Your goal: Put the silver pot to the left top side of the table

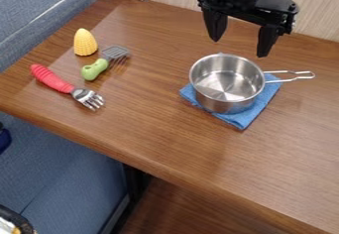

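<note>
Gripper (238,45), its fingers spread apart above the pot (227,83), should centre over the left rim before lowering and pinching one wall.

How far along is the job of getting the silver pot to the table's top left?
Nothing looks done: the pot sits on the blue cloth, well to the right of the corn. Nothing is in hand; the gripper hangs open by the pot. Grasping, carrying and setting it down at the table's top left are all left.
</note>
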Robot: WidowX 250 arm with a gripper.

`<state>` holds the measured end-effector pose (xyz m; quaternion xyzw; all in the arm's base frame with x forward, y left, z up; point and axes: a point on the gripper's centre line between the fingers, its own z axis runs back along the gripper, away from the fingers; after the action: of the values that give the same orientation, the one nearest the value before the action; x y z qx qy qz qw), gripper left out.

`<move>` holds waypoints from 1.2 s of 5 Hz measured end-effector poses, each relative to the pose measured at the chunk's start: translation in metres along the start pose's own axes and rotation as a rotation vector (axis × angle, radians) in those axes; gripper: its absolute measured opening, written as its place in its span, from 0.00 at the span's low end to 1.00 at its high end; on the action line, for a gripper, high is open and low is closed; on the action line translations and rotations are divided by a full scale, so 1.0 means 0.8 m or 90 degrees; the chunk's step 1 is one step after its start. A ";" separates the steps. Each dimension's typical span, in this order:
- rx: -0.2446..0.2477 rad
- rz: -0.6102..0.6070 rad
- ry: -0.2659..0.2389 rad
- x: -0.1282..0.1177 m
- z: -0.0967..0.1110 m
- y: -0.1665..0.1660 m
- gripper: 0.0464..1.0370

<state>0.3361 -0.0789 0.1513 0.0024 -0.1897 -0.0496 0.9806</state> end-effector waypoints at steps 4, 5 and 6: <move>0.039 0.086 0.034 -0.011 -0.020 0.047 0.96; 0.050 0.132 0.065 -0.021 -0.039 0.075 0.96; 0.045 0.126 0.118 -0.034 -0.073 0.076 0.96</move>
<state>0.3386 -0.0162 0.0883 0.0228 -0.0990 0.0541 0.9934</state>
